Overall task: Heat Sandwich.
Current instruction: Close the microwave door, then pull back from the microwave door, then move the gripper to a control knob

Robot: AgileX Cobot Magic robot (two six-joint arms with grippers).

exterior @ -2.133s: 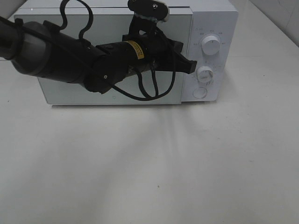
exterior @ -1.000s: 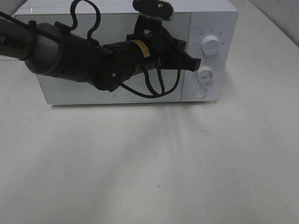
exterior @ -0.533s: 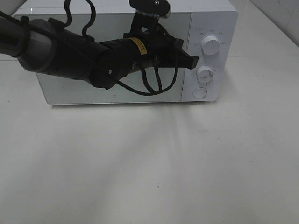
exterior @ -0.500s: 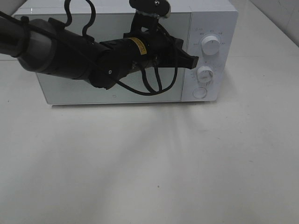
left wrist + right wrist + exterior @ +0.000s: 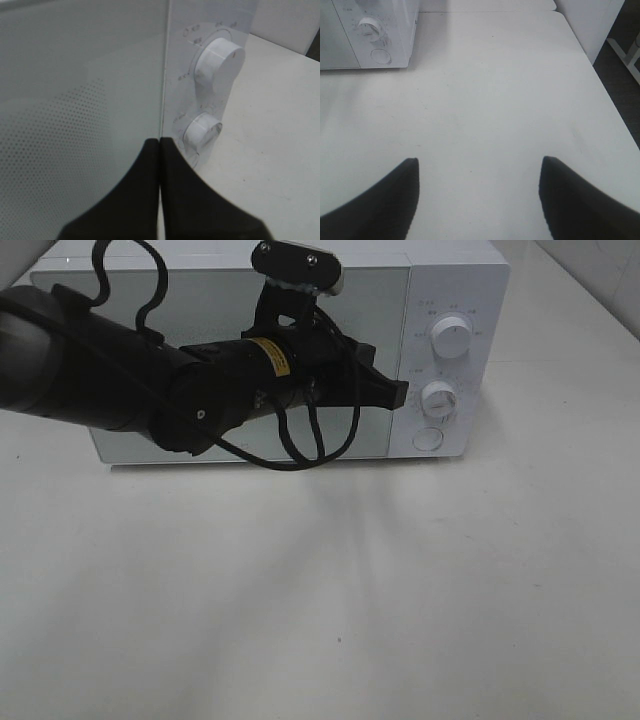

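Note:
The sandwich is out of view in every frame. A white microwave [image 5: 455, 280] stands at the back of the table with its glass door [image 5: 200, 295] closed. My left arm reaches across the door, and my left gripper [image 5: 398, 393] is shut on nothing, its tip just left of the lower knob [image 5: 439, 398]. In the left wrist view the closed left gripper [image 5: 160, 143] points at the door's seam, beside the lower knob [image 5: 202, 131] and below the upper knob [image 5: 220, 62]. My right gripper [image 5: 479, 200] hangs open over bare table, holding nothing.
A round button [image 5: 427, 439] sits under the two knobs; the upper knob [image 5: 451, 337] is above the lower one. The microwave [image 5: 370, 30] lies far from the right gripper. The white table [image 5: 350, 590] stretches in front, and its edge [image 5: 600, 80] drops off beside the right arm.
My left arm has shifted, and its shut gripper has drawn back a little to the left and down, away from the knobs. The right gripper has not moved.

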